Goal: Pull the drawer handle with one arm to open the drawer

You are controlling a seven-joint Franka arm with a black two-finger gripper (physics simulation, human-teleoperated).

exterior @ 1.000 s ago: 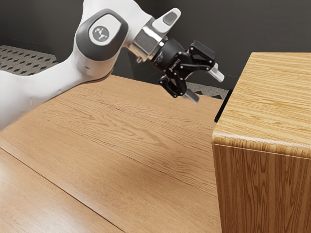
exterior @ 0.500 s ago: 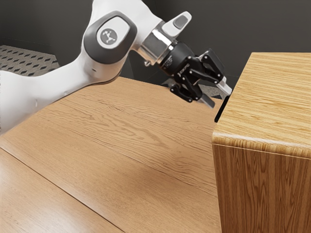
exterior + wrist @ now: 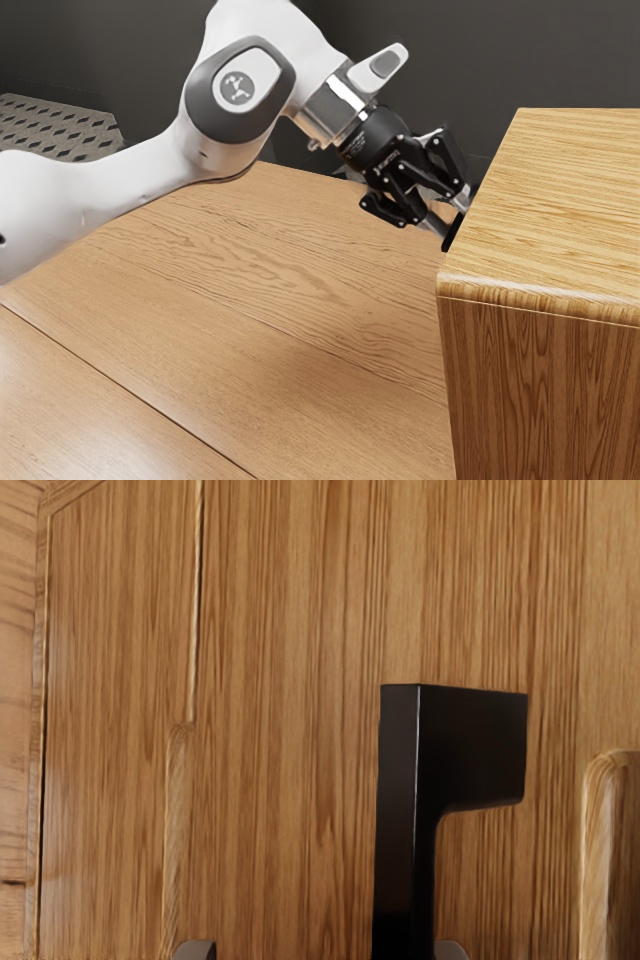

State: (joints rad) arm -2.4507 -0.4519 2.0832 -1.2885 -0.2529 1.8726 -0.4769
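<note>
One black two-finger claw (image 3: 452,213) on one white arm (image 3: 150,175), partly closed at the front of one light oak cabinet (image 3: 560,300) on the wooden counter (image 3: 250,300). One black bar-shaped drawer handle (image 3: 405,860) between two grey fingertips (image 3: 195,950), closer to one of them. Not gripped.

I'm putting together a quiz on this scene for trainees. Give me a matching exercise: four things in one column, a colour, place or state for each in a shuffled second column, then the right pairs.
Things:
1. arm
2. drawer handle
3. table
4. claw

Descriptions:
A. partly closed, straddling the handle
B. white shell
C. black bar on the front of the cabinet
D. flat wood grain, lying under the arm

Pairs: 1-B, 2-C, 3-D, 4-A
</note>
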